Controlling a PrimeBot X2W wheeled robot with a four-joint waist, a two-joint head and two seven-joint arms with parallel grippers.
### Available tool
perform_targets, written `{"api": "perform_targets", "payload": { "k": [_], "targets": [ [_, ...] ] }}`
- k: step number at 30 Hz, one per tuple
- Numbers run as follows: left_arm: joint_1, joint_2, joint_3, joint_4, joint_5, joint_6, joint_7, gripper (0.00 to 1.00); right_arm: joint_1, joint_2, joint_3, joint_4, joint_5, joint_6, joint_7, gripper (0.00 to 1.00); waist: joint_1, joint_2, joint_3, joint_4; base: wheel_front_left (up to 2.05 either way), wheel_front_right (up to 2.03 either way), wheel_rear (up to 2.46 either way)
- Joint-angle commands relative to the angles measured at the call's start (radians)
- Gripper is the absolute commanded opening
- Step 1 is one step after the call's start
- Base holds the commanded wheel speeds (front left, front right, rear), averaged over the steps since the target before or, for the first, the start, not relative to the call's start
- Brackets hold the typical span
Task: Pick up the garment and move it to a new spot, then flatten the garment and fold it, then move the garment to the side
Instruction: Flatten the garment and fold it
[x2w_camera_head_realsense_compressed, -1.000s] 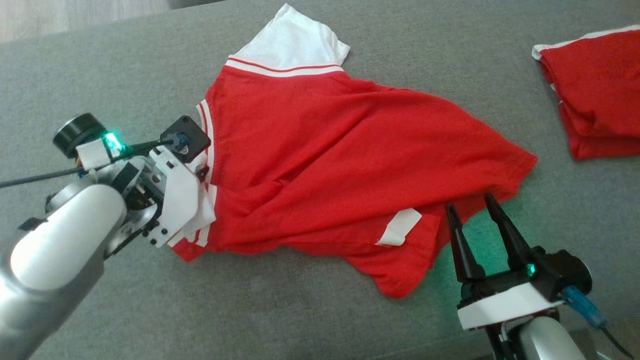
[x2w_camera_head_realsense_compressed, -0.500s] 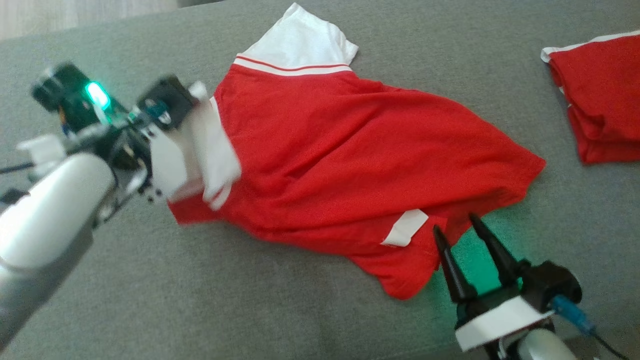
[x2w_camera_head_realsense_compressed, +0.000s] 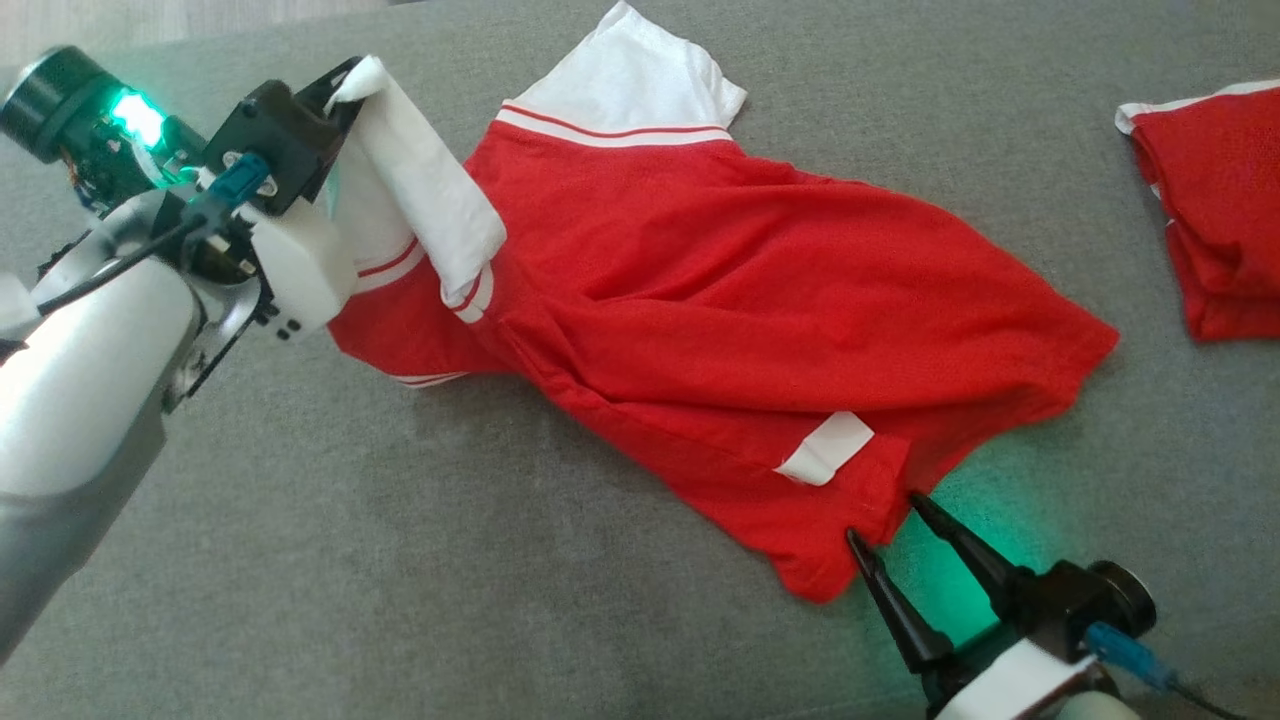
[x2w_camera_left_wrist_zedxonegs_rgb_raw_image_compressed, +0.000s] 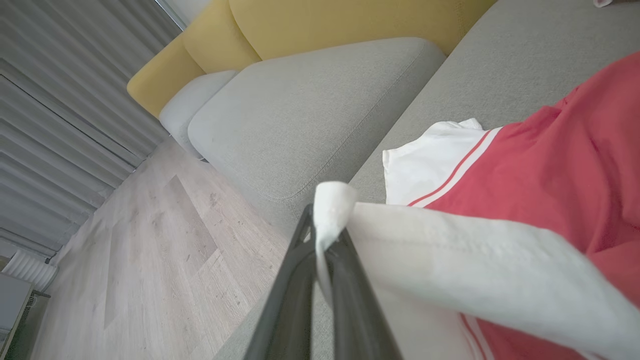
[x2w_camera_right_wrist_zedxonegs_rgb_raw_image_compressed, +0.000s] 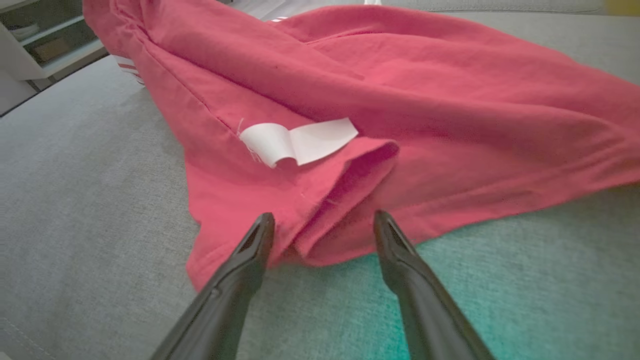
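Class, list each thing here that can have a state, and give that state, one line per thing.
red garment, crumpled, not yet folded
white sleeve, pinched, raised off the sofa
left gripper, shut on white sleeve
right gripper, open, tips at the red garment's edge
second red garment, folded, lying apart
white label, curled up

A second ago the left claw (x2w_camera_head_realsense_compressed: 345, 85) lay low and open on the garment (x2w_camera_head_realsense_compressed: 760, 300), at the end far from the white label (x2w_camera_head_realsense_compressed: 825, 448). It has since shut on the white sleeve (x2w_camera_head_realsense_compressed: 430, 190) and risen. The sleeve now hangs from its tips, and that shoulder is pulled up off the sofa seat (x2w_camera_head_realsense_compressed: 400, 550). The right claw (x2w_camera_head_realsense_compressed: 882, 515) has shifted to the folded hem (x2w_camera_right_wrist_zedxonegs_rgb_raw_image_compressed: 345, 185) near the label, one tip on either side of it. The head camera has also shifted.
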Motion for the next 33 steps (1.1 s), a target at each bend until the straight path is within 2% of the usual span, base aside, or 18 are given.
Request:
{"api": "perform_targets", "payload": {
  "k": [1, 17, 33],
  "targets": [
    [-0.066, 0.028, 0.054, -0.011, 0.014, 0.009, -0.012, 0.00, -0.025, -0.018, 0.020, -0.028, 0.010, -0.001, -0.004, 1.00, 0.0000, 0.0000, -0.001, 0.003, 0.00, 0.00, 0.00],
    [-0.078, 0.010, 0.033, 0.018, 0.010, 0.003, -0.032, 0.00, 0.016, -0.047, -0.009, -0.085, 0.008, -0.001, -0.004, 1.00, 0.0000, 0.0000, -0.007, 0.024, 0.00, 0.00, 0.00],
    [-0.093, -0.012, 0.015, 0.047, -0.004, -0.004, -0.050, 0.00, 0.006, -0.091, 0.069, -0.079, 0.084, -0.001, -0.004, 1.00, 0.0000, 0.0000, -0.006, 0.059, 0.00, 0.00, 0.00]
  ]
}}
